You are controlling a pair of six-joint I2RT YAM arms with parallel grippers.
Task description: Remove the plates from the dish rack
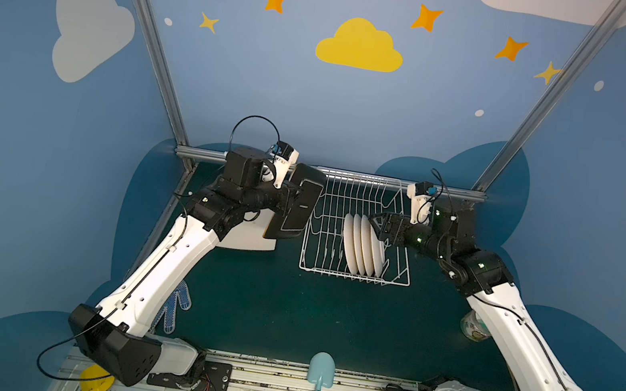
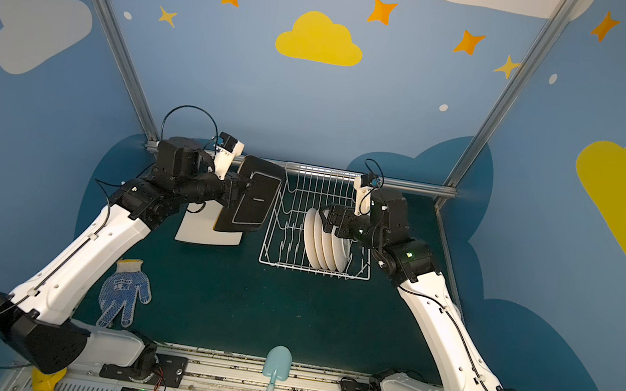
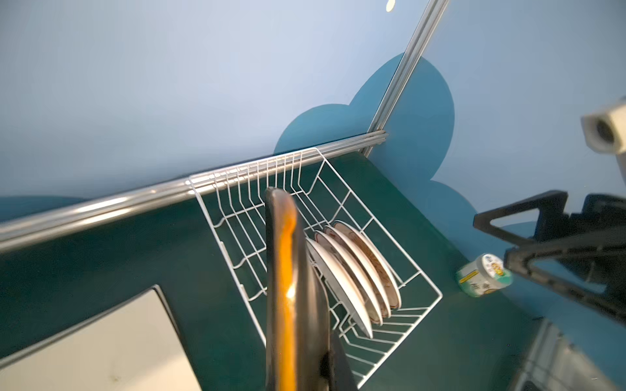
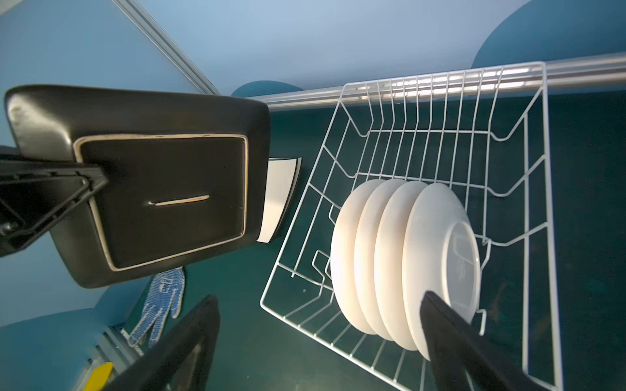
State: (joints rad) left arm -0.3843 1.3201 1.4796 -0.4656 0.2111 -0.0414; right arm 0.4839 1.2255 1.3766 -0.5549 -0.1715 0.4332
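The dish rack (image 1: 338, 196) stands at the back edge of the table (image 1: 285, 310). Left of the rack, cream square plates (image 2: 205, 231) lie flat. Above them, just off the rack's left side, the black square plate (image 1: 297, 207) hangs on edge, pinched by the left gripper (image 1: 285, 197). Four round plates (image 1: 362, 246) stand upright in the rack's right half. The right gripper (image 1: 377, 226) gapes wide over their right end; whether it touches them is unclear.

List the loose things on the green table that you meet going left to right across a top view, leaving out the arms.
Blue-dotted glove → cream square plate lying flat → black square plate, held up off the table → four round plates standing in the dish rack → small jar.
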